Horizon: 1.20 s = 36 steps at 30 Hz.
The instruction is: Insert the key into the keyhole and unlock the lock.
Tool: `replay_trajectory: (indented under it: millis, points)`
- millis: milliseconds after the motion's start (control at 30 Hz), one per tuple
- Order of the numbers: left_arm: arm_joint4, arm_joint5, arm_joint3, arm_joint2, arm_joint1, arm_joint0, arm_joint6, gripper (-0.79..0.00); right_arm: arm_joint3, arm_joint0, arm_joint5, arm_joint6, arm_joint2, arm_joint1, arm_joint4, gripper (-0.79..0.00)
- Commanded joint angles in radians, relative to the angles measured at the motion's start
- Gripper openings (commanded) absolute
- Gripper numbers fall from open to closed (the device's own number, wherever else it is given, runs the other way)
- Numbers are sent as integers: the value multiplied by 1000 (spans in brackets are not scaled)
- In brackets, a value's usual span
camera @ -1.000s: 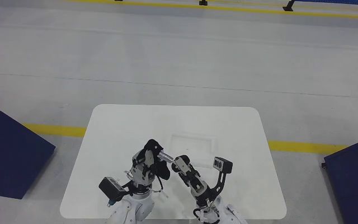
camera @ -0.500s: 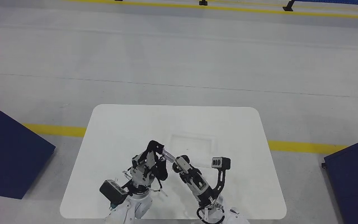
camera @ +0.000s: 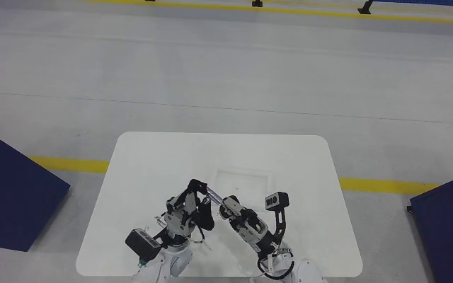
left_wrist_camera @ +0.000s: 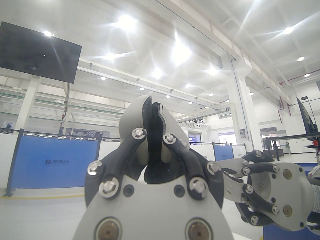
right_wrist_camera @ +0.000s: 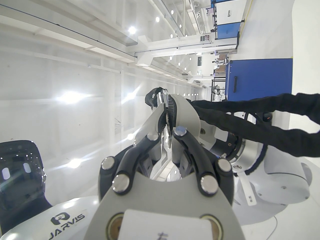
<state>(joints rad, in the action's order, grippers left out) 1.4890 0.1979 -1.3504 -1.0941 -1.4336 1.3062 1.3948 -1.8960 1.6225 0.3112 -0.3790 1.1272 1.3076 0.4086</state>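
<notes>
Both arms are raised over the front of the white table (camera: 283, 156), with their grippers tip to tip. My left gripper (left_wrist_camera: 153, 104) is shut on a black object, apparently the lock (left_wrist_camera: 153, 136), with a small metal edge showing at the fingertips. From above, the left gripper (camera: 200, 200) has a thin silver bar (camera: 211, 189) sticking out toward the other arm. My right gripper (right_wrist_camera: 165, 101) is shut on a small shiny metal piece with a black end, seemingly the key (right_wrist_camera: 160, 98). The right gripper (camera: 226, 205) sits just beside the left one. The keyhole is hidden.
A faint rectangular outline (camera: 244, 177) is marked on the table behind the grippers. Dark blue barriers stand on the floor at the left (camera: 21, 198) and at the right (camera: 435, 205). A black cable bundle (right_wrist_camera: 250, 123) runs beside the right gripper.
The two grippers have drawn a little closer together, and the right arm's wrist has shifted slightly right. Both stay shut on what they hold.
</notes>
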Motion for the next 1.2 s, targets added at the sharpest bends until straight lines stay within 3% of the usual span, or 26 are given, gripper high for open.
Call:
replay_trajectory:
  millis: [0,133,1167]
  points:
    - [-4,1,-1,0,0,1,0,-785,0,0,1,1,0,0,-1,-785]
    - [-11,4,-3,3,0,1,-1,-785,0,0,1,1,0,0,-1,-785]
    - [-19,5,18,12,0,-12,9,-785,-58,0,-287,-49,44,-7,326,-785]
